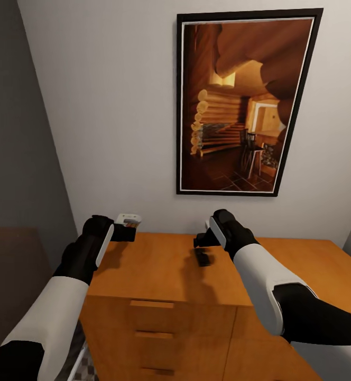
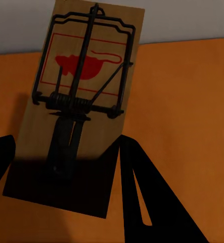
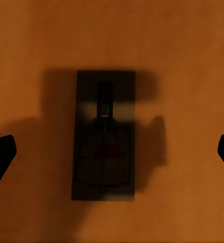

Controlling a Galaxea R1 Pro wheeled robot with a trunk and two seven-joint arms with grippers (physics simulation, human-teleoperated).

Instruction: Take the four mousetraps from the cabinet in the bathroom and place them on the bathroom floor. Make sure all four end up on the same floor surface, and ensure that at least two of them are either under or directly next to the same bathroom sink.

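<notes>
The left gripper [image 2: 61,167] has its jaws closed on a mousetrap [image 2: 79,101], held up over the left end of the cabinet [image 1: 159,264]. The right gripper [image 3: 112,152] hangs with jaws wide open and empty over a second mousetrap [image 3: 104,147] lying flat on the cabinet top, middle of the head view. This looks like the picking-up step, so next the right arm should drop and pinch that trap

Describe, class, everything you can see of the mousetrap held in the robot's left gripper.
The mousetrap is a flat rectangular slab of pale brown wood printed with a red mouse inside a red outline. Dark wire bars, a coiled spring and a dark metal tongue sit on its face. The left gripper is shut on its near end, holding it lifted above the cabinet top, near the back edge by the wall, with its printed face turned to the wrist camera.
</notes>
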